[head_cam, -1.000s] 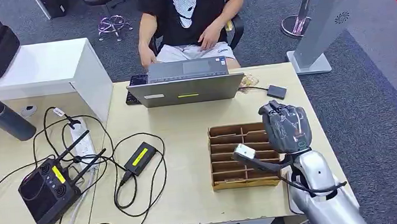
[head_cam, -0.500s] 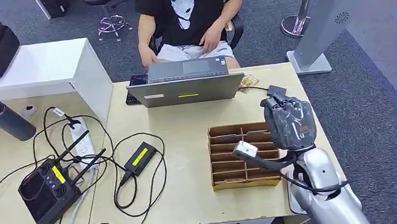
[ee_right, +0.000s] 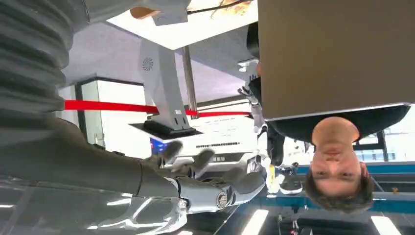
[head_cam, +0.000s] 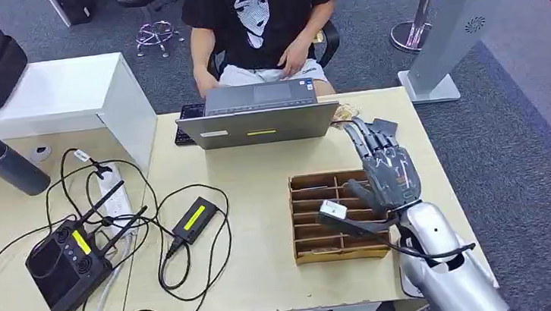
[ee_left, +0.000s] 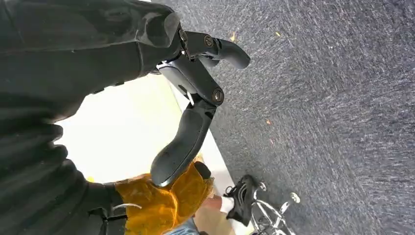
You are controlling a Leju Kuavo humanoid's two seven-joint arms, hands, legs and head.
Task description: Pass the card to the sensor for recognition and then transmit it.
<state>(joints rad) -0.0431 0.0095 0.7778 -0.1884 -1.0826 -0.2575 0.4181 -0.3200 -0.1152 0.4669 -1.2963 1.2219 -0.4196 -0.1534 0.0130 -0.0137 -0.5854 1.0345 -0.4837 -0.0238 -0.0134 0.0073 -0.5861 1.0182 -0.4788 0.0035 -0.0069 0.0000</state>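
The robot's right hand [head_cam: 384, 166] is up over the far right part of the brown box with slots [head_cam: 317, 220], which sits on the pale wood table [head_cam: 259, 172]. The fingers [head_cam: 368, 137] are stretched out and spread apart, pointing toward the small dark sensor box [head_cam: 384, 126] near the far edge of the table. The right hand holds nothing. In the right wrist view the fingers [ee_right: 195, 161] are also spread out with nothing between them. I cannot tell where the card is; the slots in the brown box look dark and I cannot see a card in them for sure. The left hand [ee_left: 195, 98] hangs down over the gray carpet [ee_left: 333, 98], beside the table's edge. Its thumb and fingers are apart and it holds nothing. A person in a black shirt [head_cam: 266, 8] sits at the far side of the table behind a gray laptop [head_cam: 257, 117]. On the left part of the table lie a black controller with a yellow mark [head_cam: 65, 261], black cables [head_cam: 148, 206], a small black box with a yellow strip [head_cam: 195, 219] and a dark bottle [head_cam: 6, 164] standing upright. A tall silver stand [head_cam: 458, 23] is on the carpet to the right.
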